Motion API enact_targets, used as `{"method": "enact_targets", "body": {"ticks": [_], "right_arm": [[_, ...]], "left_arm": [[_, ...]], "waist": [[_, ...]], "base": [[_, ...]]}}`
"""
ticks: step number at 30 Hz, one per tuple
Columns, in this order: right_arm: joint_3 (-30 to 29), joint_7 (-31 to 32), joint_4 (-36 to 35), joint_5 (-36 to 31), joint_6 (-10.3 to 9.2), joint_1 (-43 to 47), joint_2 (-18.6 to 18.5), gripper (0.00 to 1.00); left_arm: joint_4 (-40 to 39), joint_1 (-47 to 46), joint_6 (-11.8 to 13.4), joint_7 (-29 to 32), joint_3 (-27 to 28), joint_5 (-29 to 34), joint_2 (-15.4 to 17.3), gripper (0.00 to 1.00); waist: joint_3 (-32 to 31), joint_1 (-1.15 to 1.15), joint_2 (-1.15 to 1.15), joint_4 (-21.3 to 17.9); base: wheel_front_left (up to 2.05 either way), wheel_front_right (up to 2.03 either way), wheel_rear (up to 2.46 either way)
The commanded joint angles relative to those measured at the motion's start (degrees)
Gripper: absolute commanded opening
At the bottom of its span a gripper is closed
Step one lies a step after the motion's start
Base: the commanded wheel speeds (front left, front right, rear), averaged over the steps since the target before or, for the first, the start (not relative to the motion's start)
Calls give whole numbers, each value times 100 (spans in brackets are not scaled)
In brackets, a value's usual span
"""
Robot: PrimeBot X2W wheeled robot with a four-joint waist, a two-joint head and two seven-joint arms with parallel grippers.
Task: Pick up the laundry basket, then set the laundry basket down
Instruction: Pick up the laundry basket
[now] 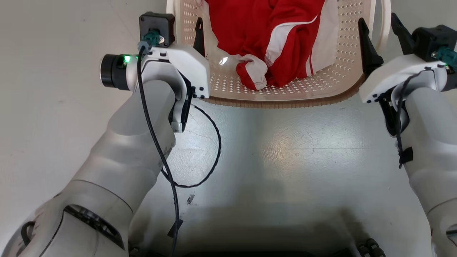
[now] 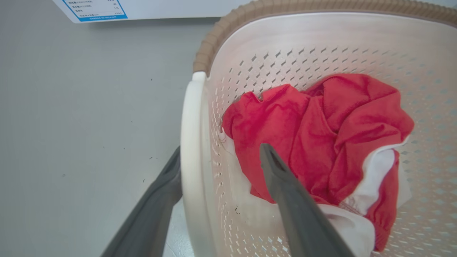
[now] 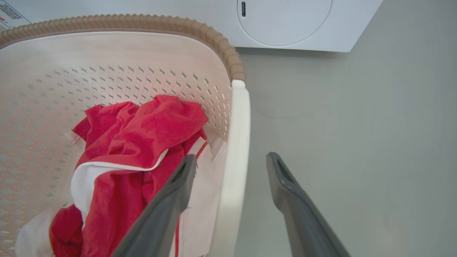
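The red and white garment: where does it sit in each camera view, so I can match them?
Head view: the garment is top centre, inside the laundry basket.
Left wrist view: garment centre right, in the basket.
Right wrist view: garment lower left, in the basket.
Shared landmark: the basket's brown rim.

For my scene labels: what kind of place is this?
Probably a laundry area: a laundry basket with red and white clothes stands on a plain grey floor, and a white washing machine is just beyond it.
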Motion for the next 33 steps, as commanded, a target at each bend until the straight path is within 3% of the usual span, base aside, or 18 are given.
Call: {"method": "enact_targets", "body": {"ticks": [1,14,33], "right_arm": [[131,-58,40,99,32,95,96,100],[650,64,949,657,32,-539,191,100],[1171,71,1486,1103,32,-885,226,100]], "left_arm": [[7,-67,69,-24,-12,-76,108,100],[282,-464,104,352,-662,-545,108,100],[488,-625,179,488,-1229,-1076,108,100]], "waist": [[29,0,0,-11],[111,0,0,-55],[145,0,0,-44]], "base": [[0,0,0],[0,0,0],[0,0,0]]}}
